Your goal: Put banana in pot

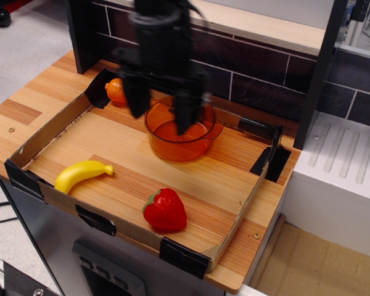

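One gripper blurred, jaws spread, empty, one pot just below-right, one carrot partly behind it, one banana well below-left on the tray, one strawberry below.

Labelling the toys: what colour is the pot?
Translucent orange; the pot shows best in the observation.image view, the only one given.
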